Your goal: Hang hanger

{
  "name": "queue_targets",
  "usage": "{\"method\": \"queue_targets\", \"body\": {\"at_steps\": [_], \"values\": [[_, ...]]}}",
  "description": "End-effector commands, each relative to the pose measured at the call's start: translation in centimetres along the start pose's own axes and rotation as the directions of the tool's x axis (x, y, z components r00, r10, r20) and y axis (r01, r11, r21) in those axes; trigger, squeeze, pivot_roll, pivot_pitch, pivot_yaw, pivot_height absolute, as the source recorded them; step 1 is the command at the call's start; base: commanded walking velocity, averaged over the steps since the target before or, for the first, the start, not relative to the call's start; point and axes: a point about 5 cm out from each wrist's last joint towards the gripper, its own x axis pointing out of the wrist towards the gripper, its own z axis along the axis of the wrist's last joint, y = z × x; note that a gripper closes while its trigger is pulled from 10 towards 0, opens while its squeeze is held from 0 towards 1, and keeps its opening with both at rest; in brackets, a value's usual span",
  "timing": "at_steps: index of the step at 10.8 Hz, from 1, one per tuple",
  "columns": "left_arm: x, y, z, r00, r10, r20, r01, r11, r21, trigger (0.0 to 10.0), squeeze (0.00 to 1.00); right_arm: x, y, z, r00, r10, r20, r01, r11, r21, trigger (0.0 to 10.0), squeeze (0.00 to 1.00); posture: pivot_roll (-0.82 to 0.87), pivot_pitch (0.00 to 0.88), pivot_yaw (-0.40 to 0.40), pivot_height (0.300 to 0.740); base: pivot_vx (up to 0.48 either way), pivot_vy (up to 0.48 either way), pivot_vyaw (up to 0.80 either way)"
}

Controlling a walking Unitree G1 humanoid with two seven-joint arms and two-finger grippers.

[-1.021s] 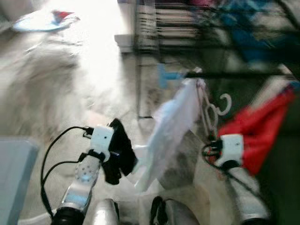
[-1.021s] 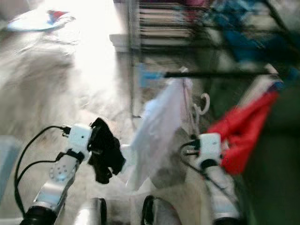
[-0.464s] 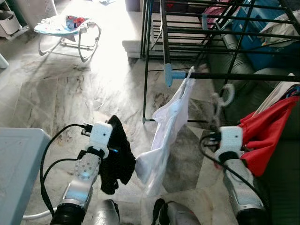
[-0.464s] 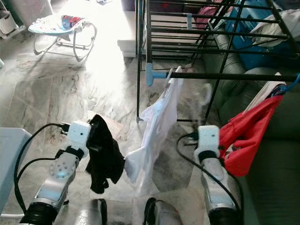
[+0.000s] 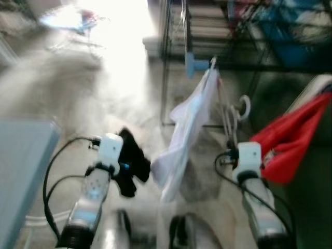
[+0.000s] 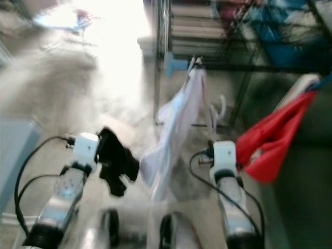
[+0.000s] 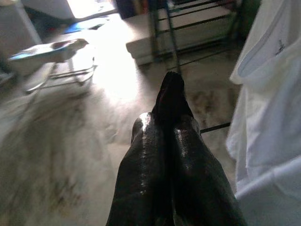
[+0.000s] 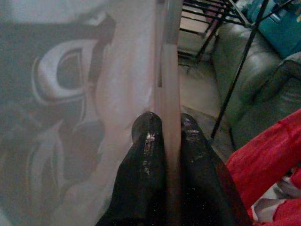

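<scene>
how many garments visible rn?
3, maybe more hidden in blur: white shirt hanging on the rack, red garment at right, black cloth in the left gripper.

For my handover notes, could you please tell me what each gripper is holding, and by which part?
The right gripper pinches a pale plastic hanger on its straight bar. The left gripper is shut on a black cloth, at one edge.
</scene>
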Motion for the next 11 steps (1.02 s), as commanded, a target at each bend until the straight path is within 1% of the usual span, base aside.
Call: {"method": "queue_targets", "body": {"at_steps": [1, 2, 6, 9, 11], "values": [[0.21, -0.17, 0.31, 1.0, -0.008, 0.015, 0.008, 1.0, 0.01, 10.0, 0.0, -0.13, -0.44, -0.09, 1.0, -0.018, 0.001, 0.018, 1.0, 0.013, 10.0, 0.0, -0.01, 0.136, -0.066, 0.74, -0.326, 0.0, 0.0], [0.29, -0.1, 0.36, 1.0, -0.007, 0.017, 0.007, 1.0, 0.012, 10.0, 0.0, 0.08, -0.56, 0.09, 1.0, -0.019, 0.006, 0.019, 1.0, 0.019, 10.0, 0.0, -0.01, 0.136, -0.066, 0.74, -0.326, 0.0, 0.0], [0.2, 0.02, 0.29, 1.0, -0.004, 0.016, 0.004, 1.0, 0.015, 10.0, 0.0, 0.1, -0.47, 0.03, 1.0, -0.016, 0.006, 0.016, 1.0, 0.026, 10.0, 0.0, -0.01, 0.139, -0.065, 0.74, -0.33, 0.0, 0.0], [0.27, 0.0, 0.41, 1.0, -0.009, 0.023, 0.008, 1.0, 0.025, 10.0, 0.0, 0.18, -0.46, 0.03, 1.0, -0.022, 0.007, 0.022, 1.0, 0.018, 10.0, 0.0, -0.01, 0.139, -0.062, 0.74, -0.331, 0.0, 0.0], [0.45, -0.07, 0.47, 1.0, -0.015, 0.026, 0.014, 0.999, 0.033, 10.0, 0.0, 0.43, -1.0, 0.2, 0.999, -0.048, 0.009, 0.048, 0.998, 0.031, 10.0, 0.0, -0.01, 0.135, -0.065, 0.74, -0.334, 0.0, 0.0]]}}
